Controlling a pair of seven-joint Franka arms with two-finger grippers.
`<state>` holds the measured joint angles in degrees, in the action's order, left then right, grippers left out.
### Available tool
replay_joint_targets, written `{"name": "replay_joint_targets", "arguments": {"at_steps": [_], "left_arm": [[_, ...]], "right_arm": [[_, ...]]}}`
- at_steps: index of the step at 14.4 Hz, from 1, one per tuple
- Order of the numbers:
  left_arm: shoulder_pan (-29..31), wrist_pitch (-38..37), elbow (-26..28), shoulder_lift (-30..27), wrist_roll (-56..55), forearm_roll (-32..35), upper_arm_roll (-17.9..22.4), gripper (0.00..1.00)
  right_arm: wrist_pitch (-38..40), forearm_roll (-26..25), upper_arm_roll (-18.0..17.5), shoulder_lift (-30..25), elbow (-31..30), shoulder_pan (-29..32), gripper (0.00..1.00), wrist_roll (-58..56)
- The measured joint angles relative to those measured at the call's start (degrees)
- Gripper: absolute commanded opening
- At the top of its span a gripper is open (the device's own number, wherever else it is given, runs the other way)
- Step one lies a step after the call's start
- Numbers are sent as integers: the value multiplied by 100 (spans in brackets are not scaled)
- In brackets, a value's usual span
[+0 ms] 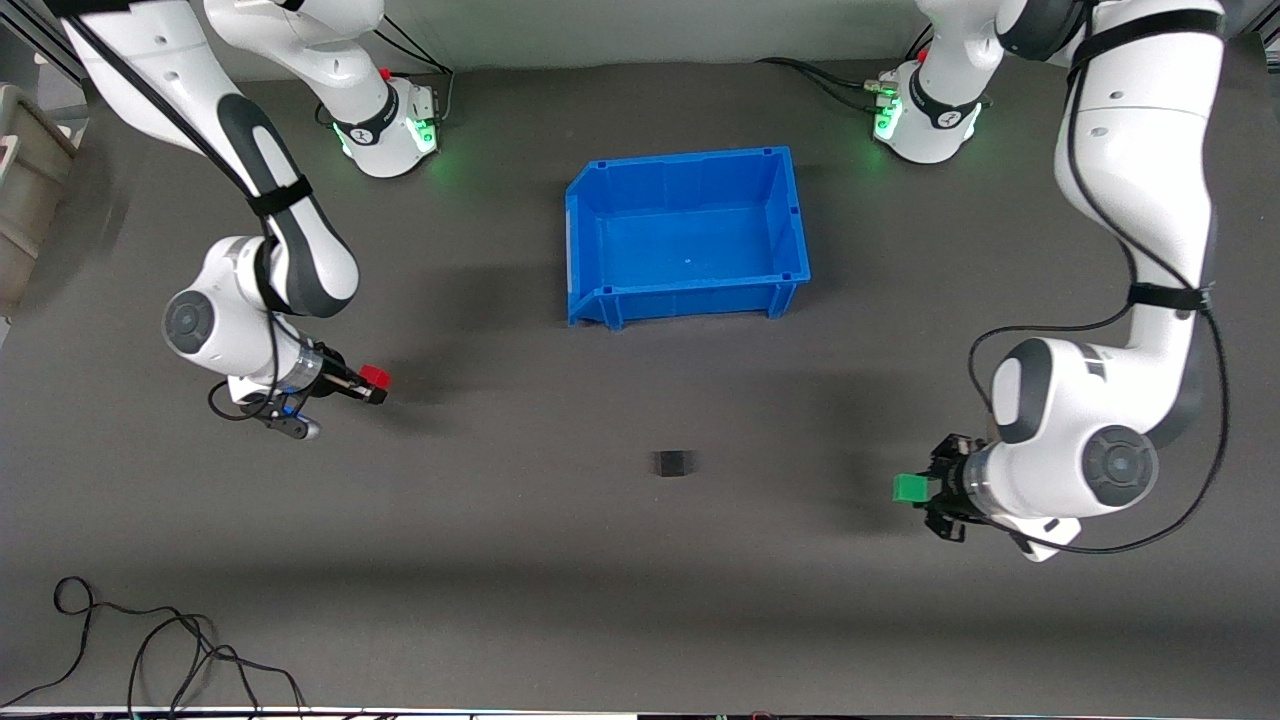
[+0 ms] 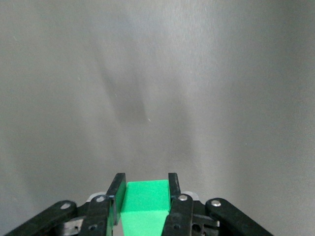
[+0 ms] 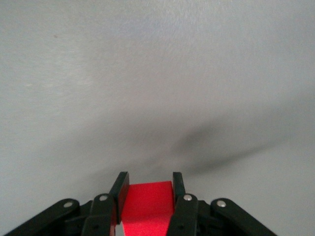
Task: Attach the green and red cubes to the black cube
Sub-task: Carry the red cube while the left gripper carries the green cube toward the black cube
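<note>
holding: left gripper [image 1: 915,489] jaws clamp one green cube [image 1: 908,488] | right gripper [image 1: 372,382] jaws clamp one red cube [image 1: 376,376] | one black cube [image 1: 672,463] on mat

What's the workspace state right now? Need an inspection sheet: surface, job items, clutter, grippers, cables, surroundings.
Surface: dark grey mat, flat, no spills seen.
Job's things: black cube alone on the mat, nearer the front camera than the blue bin, touching nothing. Red cube and green cube both held up in the air.
Clutter: blue bin, nothing seen inside.
Grippers: right gripper shut on red cube; left gripper shut on green cube.
Cables: loose black cable on the mat at the front edge, toward the right arm's end.
Surroundings: beige bin off the table's edge.
</note>
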<state>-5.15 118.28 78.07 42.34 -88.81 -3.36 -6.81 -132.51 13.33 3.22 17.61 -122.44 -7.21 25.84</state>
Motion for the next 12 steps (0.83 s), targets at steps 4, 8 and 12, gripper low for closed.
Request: {"name": "replay_joint_targets", "arguments": {"at_steps": [4,8,12], "left_arm": [[-518,528,-1,300,-790,-3,-24,0],[-958,881,-6,487,-1385,-3,-23,0],[-1213,881,-7,566,-1998,-3,-24,0]], "right_arm": [[1628,286,-32,88,1320,-177,0,1783],[1712,591,-61,527,1989,-680,0,4076],[1568,648,-72,1307,2806,-1454,0,6106]]}}
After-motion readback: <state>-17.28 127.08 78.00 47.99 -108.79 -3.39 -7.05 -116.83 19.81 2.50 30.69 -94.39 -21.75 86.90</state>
